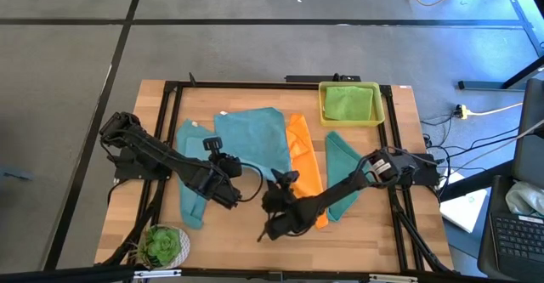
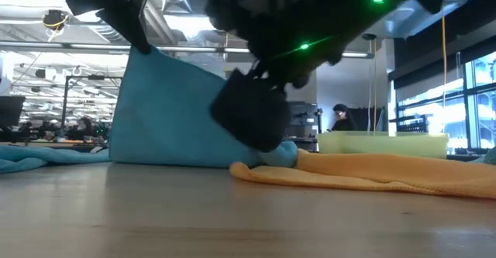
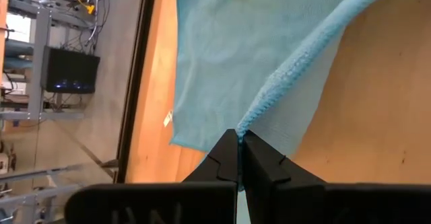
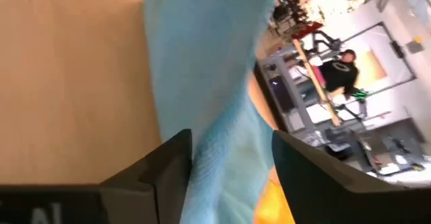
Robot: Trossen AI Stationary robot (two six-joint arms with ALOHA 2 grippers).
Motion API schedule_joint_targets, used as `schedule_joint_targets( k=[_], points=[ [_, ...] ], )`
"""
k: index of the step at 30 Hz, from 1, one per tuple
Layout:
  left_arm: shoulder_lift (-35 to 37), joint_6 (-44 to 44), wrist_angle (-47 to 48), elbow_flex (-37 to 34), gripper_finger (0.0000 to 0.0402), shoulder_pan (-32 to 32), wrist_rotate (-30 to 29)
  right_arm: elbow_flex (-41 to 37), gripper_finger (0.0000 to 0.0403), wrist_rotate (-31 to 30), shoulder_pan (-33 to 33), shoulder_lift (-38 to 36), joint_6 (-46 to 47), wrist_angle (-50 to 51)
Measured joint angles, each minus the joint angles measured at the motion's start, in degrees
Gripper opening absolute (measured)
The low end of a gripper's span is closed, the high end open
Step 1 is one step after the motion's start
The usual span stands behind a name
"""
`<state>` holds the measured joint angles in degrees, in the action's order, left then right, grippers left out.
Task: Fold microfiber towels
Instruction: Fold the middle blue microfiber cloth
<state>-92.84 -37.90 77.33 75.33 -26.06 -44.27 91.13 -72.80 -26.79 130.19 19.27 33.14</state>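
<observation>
A light blue towel (image 1: 251, 138) lies mid-table, its far part flat on the wood. Its near edge is raised into a tent (image 2: 170, 111) by my left gripper (image 1: 231, 196), which is shut on it. My right gripper (image 4: 229, 163) stands open at the towel's near right part, with a hanging stretch of the blue cloth (image 4: 215, 116) between its fingers. Flat on the table lie a second light blue towel (image 1: 191, 189) at the left, an orange towel (image 1: 304, 168) and a teal towel (image 1: 340, 168). A lime green towel (image 1: 348, 103) lies in the yellow tray. My left gripper pinches the towel's hemmed edge (image 3: 259, 109) between its two fingertips. The cloth runs away from the fingers, lifted, with its far part resting on the table. My right gripper has the blue cloth between its open fingers (image 4: 172, 167); I cannot tell whether they touch it.
The yellow tray (image 1: 380, 104) stands at the far right inside the black frame (image 1: 170, 130). A potted green plant (image 1: 161, 245) sits at the near left corner. Bare wood (image 1: 365, 232) shows along the near edge. A person (image 4: 340, 69) is in the room beyond the table.
</observation>
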Motion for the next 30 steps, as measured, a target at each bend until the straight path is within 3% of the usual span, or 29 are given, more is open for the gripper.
schedule_joint_targets(
  k=[3, 11, 21, 26, 30],
  points=[
    [0.0, -0.23, 0.19, 0.0, 0.0, -0.13, 0.0, -0.01, 0.0204, 0.16, -0.69, -0.54, 6.13, 7.87],
    [0.0, -1.04, 0.27, 0.0, 0.0, -1.59, 0.0, -0.81, 0.0203, 2.7, -0.71, -0.65, 33.46, 30.79],
    [0.0, -1.2, 1.07, 0.0, 0.0, -2.27, -0.02, -0.85, 0.0203, 4.31, -0.39, -0.69, 48.26, 42.76],
    [0.0, -1.2, 2.33, 0.0, 0.0, -2.24, -0.35, -0.84, 0.0203, 10.58, -1.24, -4.58, 46.2, 41.52],
    [0.0, -1.2, 2.78, 0.0, 0.0, -2.21, -1.09, -0.83, 0.0203, 21.75, -1.11, -8.79, 31.21, 33.01]
  ],
)
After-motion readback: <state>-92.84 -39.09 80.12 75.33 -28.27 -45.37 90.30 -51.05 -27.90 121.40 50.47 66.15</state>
